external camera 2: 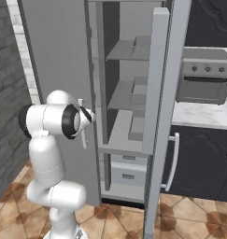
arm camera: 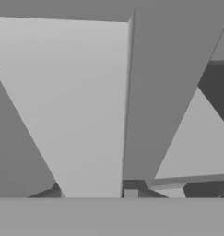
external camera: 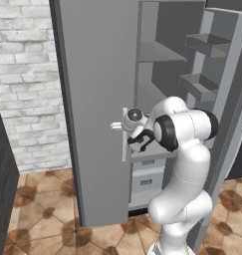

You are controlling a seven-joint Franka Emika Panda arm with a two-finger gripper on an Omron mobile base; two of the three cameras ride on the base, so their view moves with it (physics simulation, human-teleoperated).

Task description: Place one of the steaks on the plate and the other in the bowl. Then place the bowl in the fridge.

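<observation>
Left base view: a white brick wall [external camera: 23, 74] stands left of the tall grey metallic fridge [external camera: 92, 99]. The white arm's gripper [external camera: 123, 130] sits at the pale vertical bar handle [external camera: 125, 134] on the left door's edge, apparently closed around it, though the fingers are too small to confirm. Bare grey shelves [external camera: 160, 52] and door bins [external camera: 207, 45] show inside.

Right base view: the arm's body partly covers the gripper; beyond the open right door [external camera 2: 159, 93] stand a grey oven [external camera 2: 203, 79], a white marble table [external camera 2: 203, 116] and dark cabinets [external camera 2: 199, 158].

Hand view: grey fridge panels [arm camera: 76, 101] seen close.
</observation>
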